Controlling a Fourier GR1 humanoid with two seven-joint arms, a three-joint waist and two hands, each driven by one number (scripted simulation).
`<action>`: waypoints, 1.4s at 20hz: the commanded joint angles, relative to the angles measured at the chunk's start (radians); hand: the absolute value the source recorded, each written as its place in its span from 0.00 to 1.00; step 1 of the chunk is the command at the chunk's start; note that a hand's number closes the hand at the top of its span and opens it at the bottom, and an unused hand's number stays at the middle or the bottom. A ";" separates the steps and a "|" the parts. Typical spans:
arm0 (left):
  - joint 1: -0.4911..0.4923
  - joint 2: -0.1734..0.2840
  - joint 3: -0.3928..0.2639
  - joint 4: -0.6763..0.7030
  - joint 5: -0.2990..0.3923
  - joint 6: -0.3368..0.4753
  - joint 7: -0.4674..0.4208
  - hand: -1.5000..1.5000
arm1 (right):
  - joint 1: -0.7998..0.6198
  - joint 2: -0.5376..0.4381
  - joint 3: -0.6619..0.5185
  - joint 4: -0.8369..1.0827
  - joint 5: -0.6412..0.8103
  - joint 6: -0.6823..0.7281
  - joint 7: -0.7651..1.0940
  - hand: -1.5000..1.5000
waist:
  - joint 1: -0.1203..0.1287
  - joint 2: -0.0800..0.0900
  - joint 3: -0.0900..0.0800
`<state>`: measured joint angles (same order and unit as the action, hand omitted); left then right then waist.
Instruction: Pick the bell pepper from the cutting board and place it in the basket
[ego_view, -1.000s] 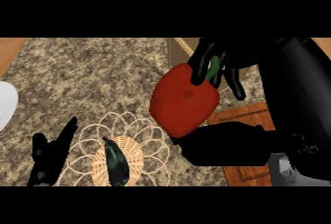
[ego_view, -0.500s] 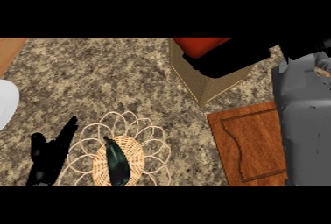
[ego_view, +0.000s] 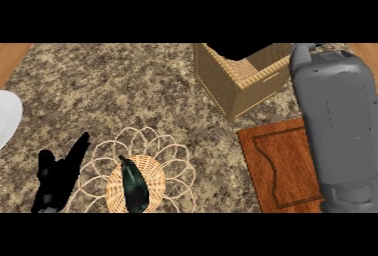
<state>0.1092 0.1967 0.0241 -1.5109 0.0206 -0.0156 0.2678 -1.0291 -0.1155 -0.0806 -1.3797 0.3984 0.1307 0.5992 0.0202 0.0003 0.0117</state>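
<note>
1. The counter (ego_view: 140, 90) has a speckled stone top in brown and grey.
2. A tall woven basket (ego_view: 240, 80) stands on it near the back.
3. A brown wooden cutting board (ego_view: 280, 167) lies flat at the right, near the basket.
4. A flat wicker mat (ego_view: 140, 175) with looped edges lies at the front.
5. A dark long vegetable (ego_view: 135, 186) lies on the mat.
</note>
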 joint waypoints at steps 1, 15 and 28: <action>0.012 -0.002 0.011 0.144 0.021 -0.049 -0.047 0.50 | 0.021 0.017 -0.057 0.137 -0.034 -0.052 -0.122 1.00 | -0.001 0.012 -0.013; 0.002 -0.036 -0.005 0.086 -0.009 -0.010 0.019 0.50 | 0.042 -0.116 -0.009 0.430 0.142 -0.127 -0.365 1.00 | -0.001 0.011 -0.012; 0.027 -0.031 0.013 0.070 -0.011 -0.025 0.025 0.50 | -0.009 -0.193 -0.125 0.546 0.062 -0.146 -0.540 0.00 | -0.010 0.003 -0.012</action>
<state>0.1138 0.1804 0.0432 -1.5103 0.0064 -0.0327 0.2628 -1.0377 -0.2958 -0.1605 -0.8469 0.4939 0.0034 0.0857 0.0169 -0.0026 0.0146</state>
